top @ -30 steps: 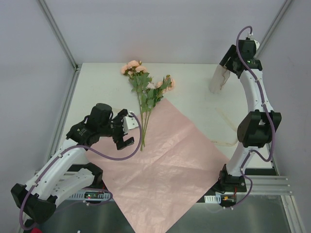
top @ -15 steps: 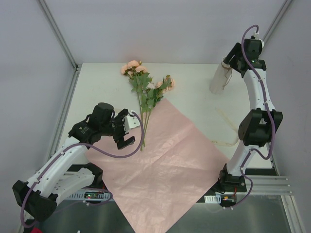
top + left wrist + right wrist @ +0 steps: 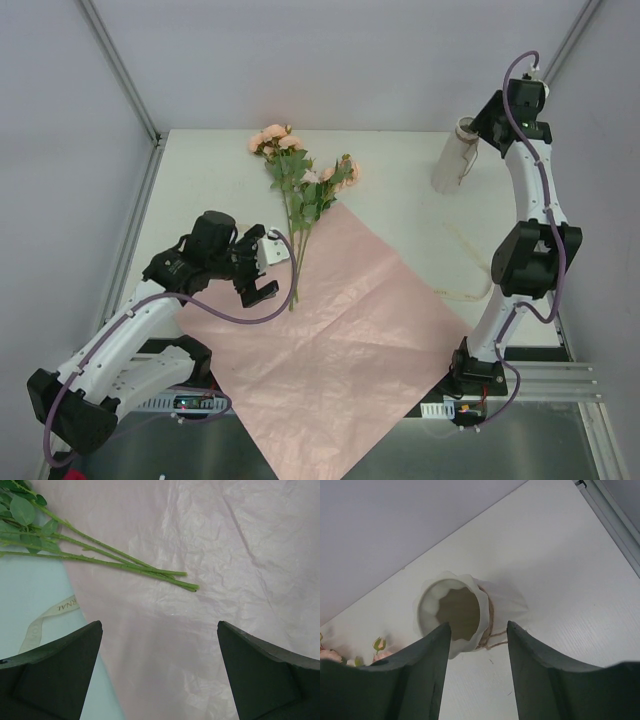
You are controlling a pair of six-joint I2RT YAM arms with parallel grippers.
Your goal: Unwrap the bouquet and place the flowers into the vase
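The bouquet lies undone. Its flowers (image 3: 300, 185), peach-pink roses on long green stems, rest on the table with the stem ends (image 3: 125, 562) on the flat pink paper sheet (image 3: 345, 330). My left gripper (image 3: 262, 266) hovers open just left of the stem ends; in its wrist view the left gripper (image 3: 159, 624) has only paper between its fingers. The off-white vase (image 3: 452, 165) stands at the back right. My right gripper (image 3: 482, 125) is open above and behind it, holding nothing. The right wrist view looks down past the gripper (image 3: 478, 624) into the vase (image 3: 427, 610).
A cream ribbon (image 3: 47, 620) lies on the table beside the paper's left edge, under my left gripper. Twine is wound round the vase's neck (image 3: 492, 630). Metal frame rails run along both table sides (image 3: 140, 200).
My right gripper has shifted a little to the right, still near the vase top, and its jaws have narrowed. The vase stands free. The left arm has hardly moved.
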